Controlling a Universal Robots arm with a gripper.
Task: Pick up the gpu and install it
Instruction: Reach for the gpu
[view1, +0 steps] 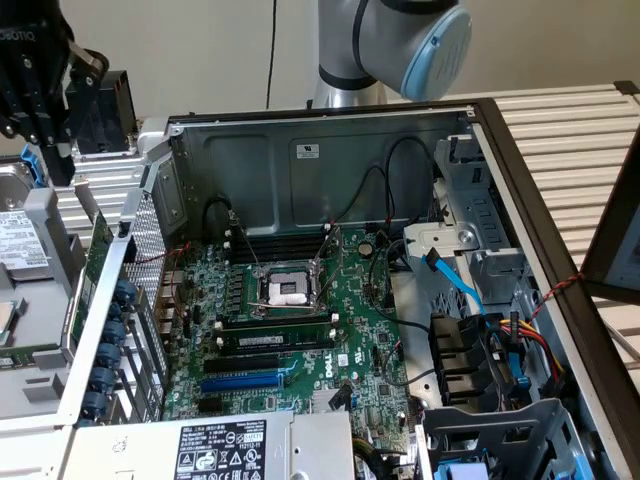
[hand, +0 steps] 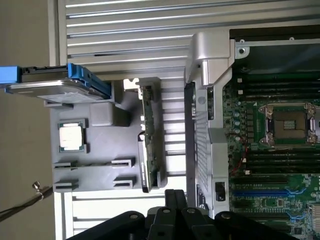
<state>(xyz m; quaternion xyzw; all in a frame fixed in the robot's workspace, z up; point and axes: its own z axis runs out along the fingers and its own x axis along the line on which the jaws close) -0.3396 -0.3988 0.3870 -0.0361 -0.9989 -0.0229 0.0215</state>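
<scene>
**Item: gpu (hand: 150, 145), awaiting pick-up.**

- **Location:** The gpu stands on edge in a slot of the grey holder tray (hand: 90, 165), silver bracket at one end. It sits just beside the outer perforated wall of the computer case (view1: 140, 290). It is not seated on the motherboard (view1: 360, 350), and the blue expansion slot (view1: 240, 381) is vacant.
- **Hand:** The hand (hand: 173, 196) hangs above the tray near one end of the card. Its fingers are pressed together and it carries nothing.
- **Neighbours:** A hard drive with blue rails (hand: 55, 82) and a loose processor chip (hand: 72, 136) share the tray, which rests on the slatted surface (hand: 125, 30).

**Hazards, as judged:**

1. With its fingers together the hand cannot straddle the board. If it came down like this, it would strike the card's upper edge and could tip or chip it.
2. The card sits close to the case wall, so a finger on that side has little room. It may catch the wall or its grey latch block (hand: 210, 55).
3. The card offers only a thin edge to grip, so an off-centre hold could let it swing or slip under its own weight.
4. Black cables (view1: 385, 320) lie across the motherboard near the slots. A tilted card could snag them or meet the slot askew and jam at the bracket end.
</scene>
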